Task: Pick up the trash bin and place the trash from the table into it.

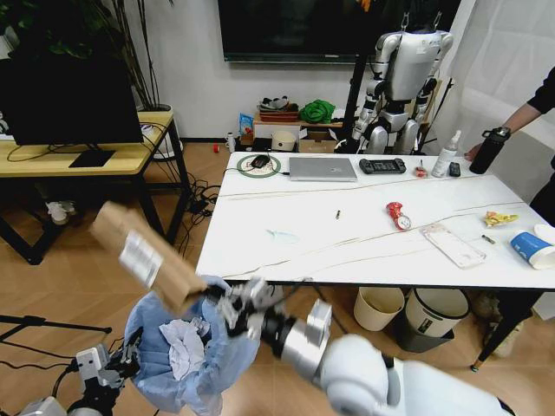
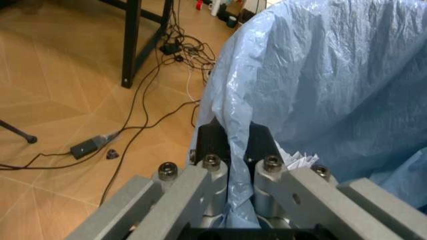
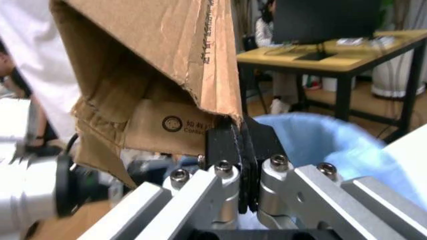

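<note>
The torn cardboard [image 1: 147, 258], pinched by the right gripper [image 1: 227, 305], is held slanted just above the trash bin [image 1: 186, 354], whose bag is clamped by the left gripper [image 2: 231, 145]

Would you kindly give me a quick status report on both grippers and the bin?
Left gripper shut on trash bin liner. Right gripper shut on torn cardboard, over the bin. Nothing in the way.
</note>
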`<state>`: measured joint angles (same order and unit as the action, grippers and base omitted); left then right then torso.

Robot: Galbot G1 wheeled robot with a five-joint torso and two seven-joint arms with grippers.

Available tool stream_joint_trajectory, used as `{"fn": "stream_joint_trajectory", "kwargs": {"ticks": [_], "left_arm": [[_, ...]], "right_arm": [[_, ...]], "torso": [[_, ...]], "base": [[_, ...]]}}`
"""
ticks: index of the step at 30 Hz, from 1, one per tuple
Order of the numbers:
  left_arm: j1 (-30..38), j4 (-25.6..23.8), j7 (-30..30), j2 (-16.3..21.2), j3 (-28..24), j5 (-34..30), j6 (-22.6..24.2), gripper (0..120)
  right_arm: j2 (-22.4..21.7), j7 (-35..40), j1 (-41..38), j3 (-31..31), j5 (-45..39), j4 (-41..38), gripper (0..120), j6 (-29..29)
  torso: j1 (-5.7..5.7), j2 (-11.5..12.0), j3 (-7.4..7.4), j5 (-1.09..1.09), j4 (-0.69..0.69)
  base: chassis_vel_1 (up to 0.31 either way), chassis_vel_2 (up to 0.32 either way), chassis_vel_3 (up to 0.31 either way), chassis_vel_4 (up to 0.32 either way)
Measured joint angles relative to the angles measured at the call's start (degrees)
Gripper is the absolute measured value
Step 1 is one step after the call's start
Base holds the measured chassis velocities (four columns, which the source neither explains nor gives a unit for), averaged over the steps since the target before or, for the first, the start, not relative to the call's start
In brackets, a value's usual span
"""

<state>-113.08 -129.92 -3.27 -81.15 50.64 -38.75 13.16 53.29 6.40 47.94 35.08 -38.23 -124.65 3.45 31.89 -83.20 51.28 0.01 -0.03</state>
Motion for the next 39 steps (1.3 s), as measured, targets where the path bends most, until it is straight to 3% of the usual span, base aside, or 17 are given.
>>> {"fn": "stream_joint_trajectory", "kwargs": {"ticks": [24, 29, 31, 36, 39], "left_arm": [[-1.45, -1.7, 1.99, -0.12, -0.05, -2.68, 1.75, 0], [-1.8, -1.9, 2.37, 0.32, 0.27, -2.82, 1.96, 0], [-1.92, -1.97, 2.43, 0.4, 0.35, -2.82, 1.97, 0], [-2.29, -2.43, 2.55, 0.79, 0.75, -2.89, 2.04, 0], [-2.3, -2.45, 2.57, 0.79, 0.76, -2.89, 2.06, 0]], "right_arm": [[0.66, -1.71, 4.88, -1.36, 7.76, 3.92, 0, -2.12], [0.65, -2.36, 5.84, -2.1, 8.35, 3.94, 20, -2.46], [0.68, -2.41, 6.01, -2.21, 8.4, 3.93, 23, -2.46], [0.58, -2.8, 7.12, -2.88, 9.28, 3.7, 47, -3.2], [0.44, -2.87, 7.41, -3.25, 9.31, 3.28, 54, -3.32]], "torso": [[0.01, 0.0, 0.0, -0.01, 0.0], [0.01, 0.01, 0.0, -0.01, 0.0], [0.01, 0.01, 0.0, -0.01, 0.0], [0.01, 0.01, 0.0, 0.0, 0.0], [0.01, 0.01, 0.0, -0.01, 0.0]], "base": [[0.0, 0.0, 0.0, 0.0], [0.0, 0.0, 0.0, 0.0], [0.0, 0.0, 0.0, 0.0], [0.0, 0.0, 0.0, 0.0], [0.0, 0.0, 0.0, 0.0]]}}
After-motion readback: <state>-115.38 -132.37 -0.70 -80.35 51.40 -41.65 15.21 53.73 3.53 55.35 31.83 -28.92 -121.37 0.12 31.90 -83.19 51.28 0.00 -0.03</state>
